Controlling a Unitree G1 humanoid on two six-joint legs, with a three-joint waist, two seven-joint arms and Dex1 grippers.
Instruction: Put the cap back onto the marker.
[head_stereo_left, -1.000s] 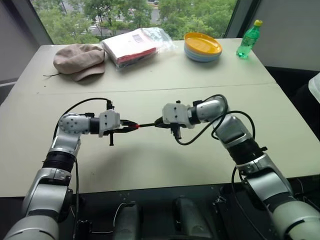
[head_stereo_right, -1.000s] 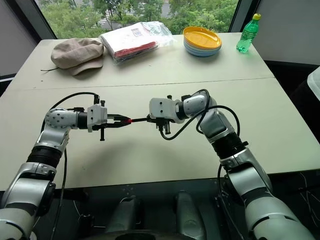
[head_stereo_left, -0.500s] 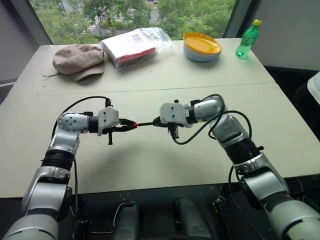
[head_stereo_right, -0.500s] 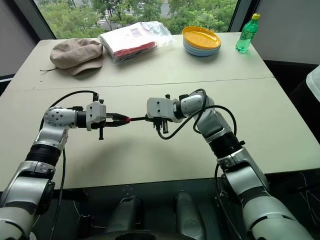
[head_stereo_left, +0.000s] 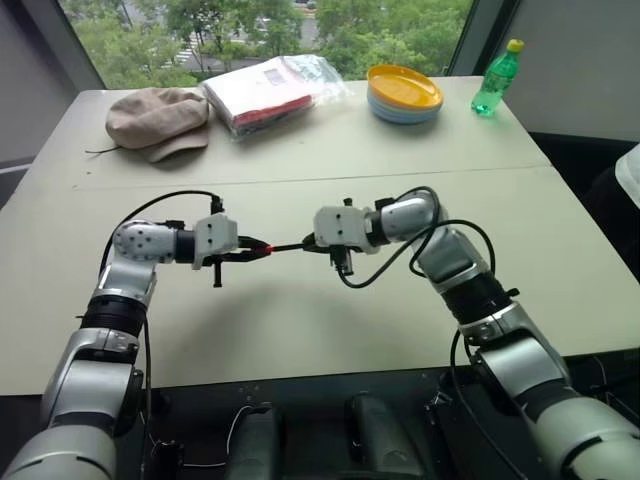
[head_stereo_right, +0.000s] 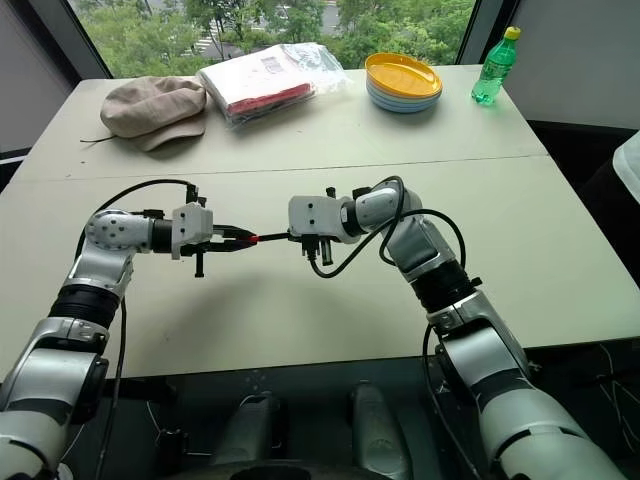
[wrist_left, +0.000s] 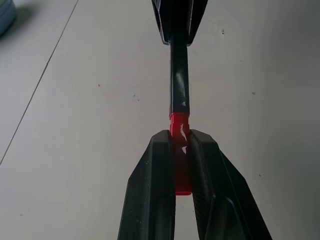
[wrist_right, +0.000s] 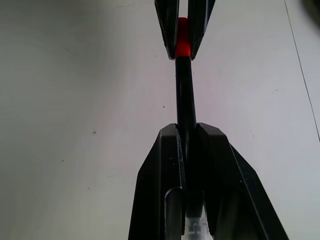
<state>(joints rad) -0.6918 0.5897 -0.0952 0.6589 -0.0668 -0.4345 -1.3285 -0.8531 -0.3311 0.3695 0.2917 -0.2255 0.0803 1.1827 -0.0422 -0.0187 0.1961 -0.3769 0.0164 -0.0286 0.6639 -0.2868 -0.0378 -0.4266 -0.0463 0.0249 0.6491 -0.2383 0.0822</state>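
Two grippers meet mid-frame above table (head_stereo_left: 300, 320); left gripper (wrist_left: 181, 145) clenched on cap (wrist_left: 179, 125); right gripper (wrist_right: 187, 134) clenched on marker (wrist_right: 184, 90); cap at marker's end, seating step; next: push straight along axis.

Glossy plastic marker (wrist_left: 179, 80), glossy red cap (wrist_left: 180, 131); matt table (head_stereo_left: 300, 150).

My head pair looks down over the table (head_stereo_left: 300, 330); my wrist cameras face each other at close range along the marker (wrist_left: 179, 75), both seeing the cap (wrist_left: 179, 131).
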